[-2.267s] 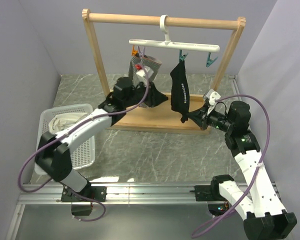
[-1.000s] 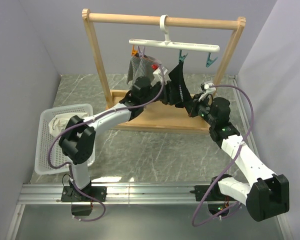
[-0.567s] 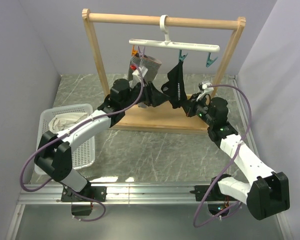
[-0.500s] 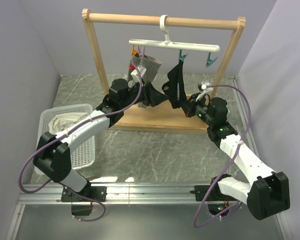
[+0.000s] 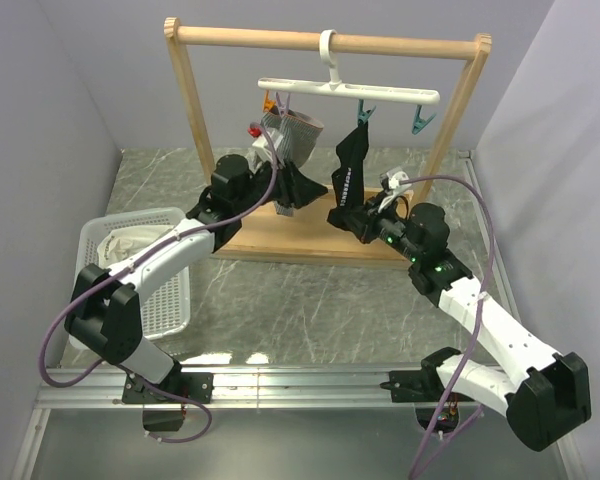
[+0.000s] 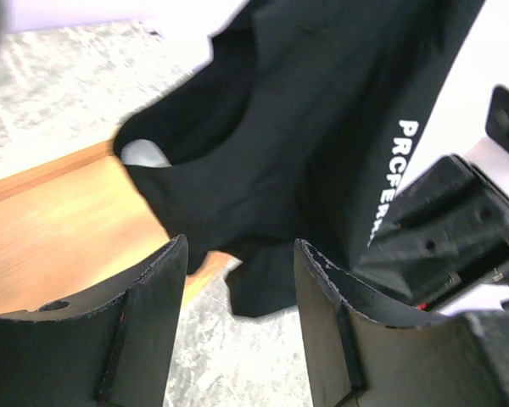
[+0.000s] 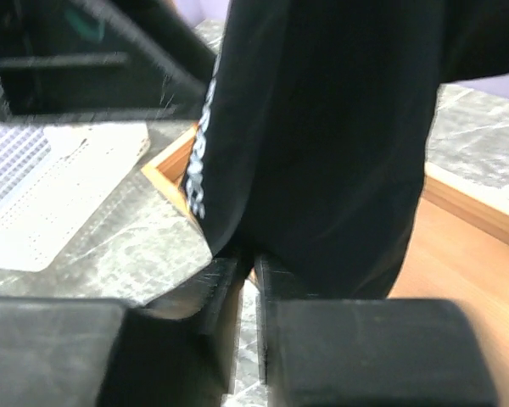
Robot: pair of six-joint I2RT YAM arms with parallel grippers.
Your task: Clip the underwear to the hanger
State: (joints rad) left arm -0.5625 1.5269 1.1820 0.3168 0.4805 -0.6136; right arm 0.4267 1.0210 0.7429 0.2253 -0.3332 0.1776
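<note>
The black underwear [image 5: 349, 168] hangs by one corner from a teal clip [image 5: 363, 112] on the white hanger [image 5: 380, 93]. My right gripper [image 5: 342, 216] is shut on its lower edge, as the right wrist view [image 7: 248, 259] shows, with the fabric [image 7: 322, 153] rising above the fingers. My left gripper [image 5: 305, 188] is open just left of the underwear. In the left wrist view its gap [image 6: 240, 248] is empty and the black cloth [image 6: 288, 127] hangs just beyond the fingertips. A second teal clip [image 5: 421, 122] on the right end holds nothing.
The hanger hooks on a wooden frame rack [image 5: 192, 110] with a flat wooden base [image 5: 280, 238]. A grey striped garment [image 5: 292, 135] hangs at the hanger's left end by the orange clip [image 5: 269, 102]. A white basket [image 5: 165, 300] with a cream-white cloth [image 5: 130, 245] sits at the left.
My right gripper has moved left, carrying the underwear's lower end. The black cloth stretched to my left gripper half a second ago now hangs free of it, and that gripper stands open.
</note>
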